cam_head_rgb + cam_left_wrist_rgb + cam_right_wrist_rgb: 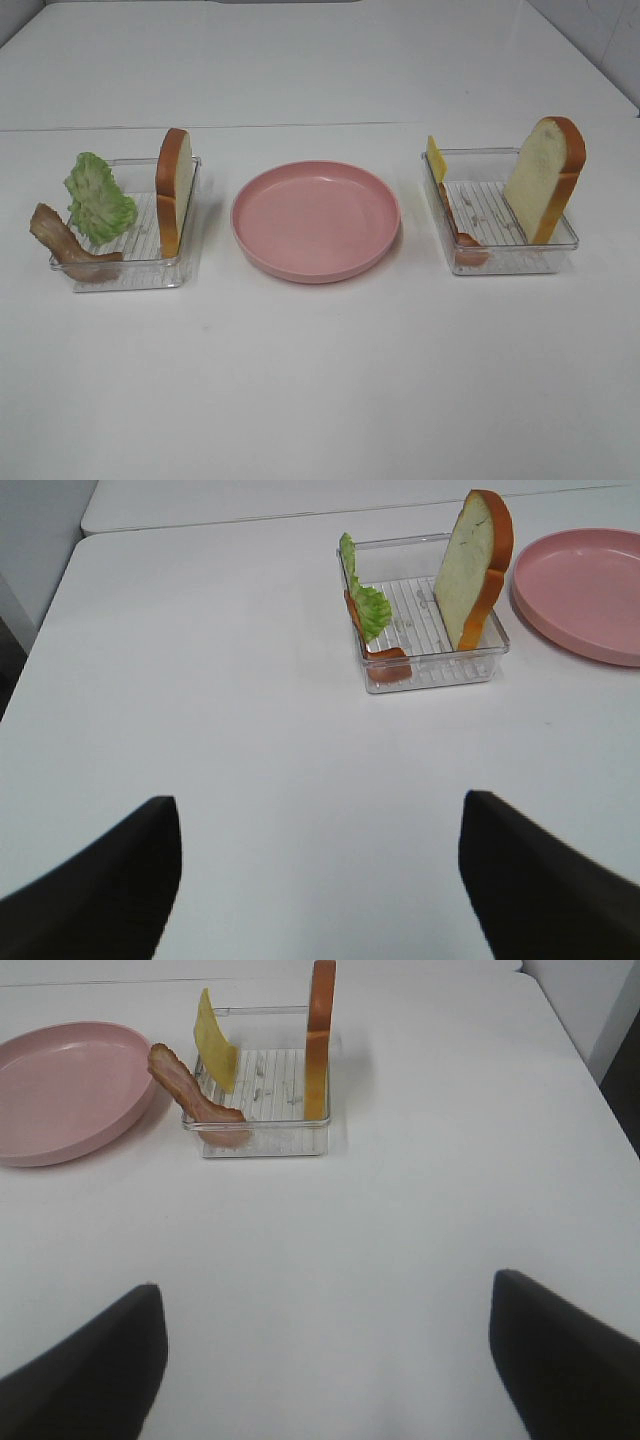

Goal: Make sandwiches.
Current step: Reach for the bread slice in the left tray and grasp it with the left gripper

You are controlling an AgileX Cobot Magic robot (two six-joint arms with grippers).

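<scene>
Left gripper and right gripper are hanging open, empty. Bread slice is standing in left tray, second slice in right tray. Suggest pinching across faces, laying flat on plate.

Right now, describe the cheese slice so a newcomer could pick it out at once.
From the round pink plate mid-table, go to the clear tray on its right in the high view. The cheese slice leans on the tray wall nearest the plate: the only flat yellow square, beside a brown-red bacon strip and opposite a crusted bread slice.
</scene>
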